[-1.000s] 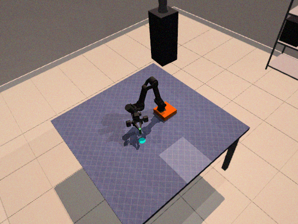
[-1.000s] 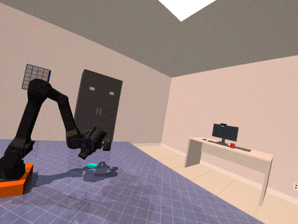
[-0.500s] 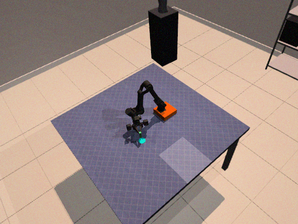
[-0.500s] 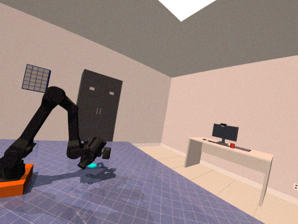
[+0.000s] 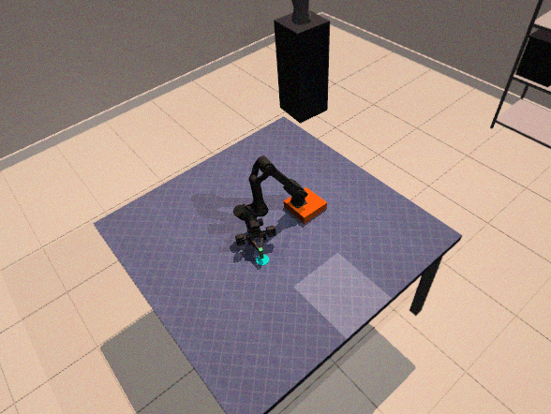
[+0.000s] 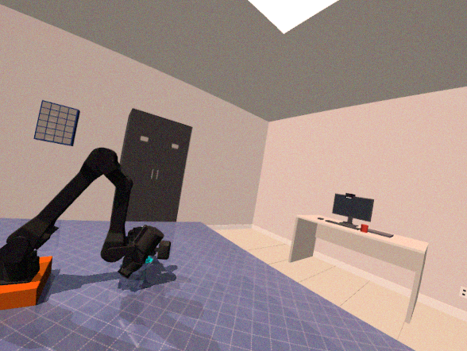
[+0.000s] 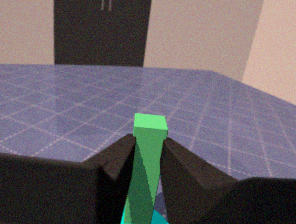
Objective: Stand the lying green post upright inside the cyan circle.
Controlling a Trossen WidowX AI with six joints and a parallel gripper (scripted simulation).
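The green post [image 5: 260, 249] [image 7: 150, 145] is held upright or nearly so between the fingertips, its top end sticking up above them in the wrist view. My gripper [image 5: 260, 251] [image 7: 147, 144] is shut on it, low over the table. The cyan circle [image 5: 263, 260] [image 6: 149, 260] [image 7: 159, 218] lies on the table directly below the post, partly hidden by the gripper and post. The post's lower end is at or just above the circle; whether it touches cannot be told. In the exterior view the gripper body hides the post.
The arm's orange base block [image 5: 315, 204] [image 6: 24, 295] stands on the blue gridded table [image 5: 187, 281] [image 6: 238, 310], behind the gripper. A pale rectangle [image 5: 344, 295] lies on the table toward its front right edge. A cabinet and a desk stand away from the table.
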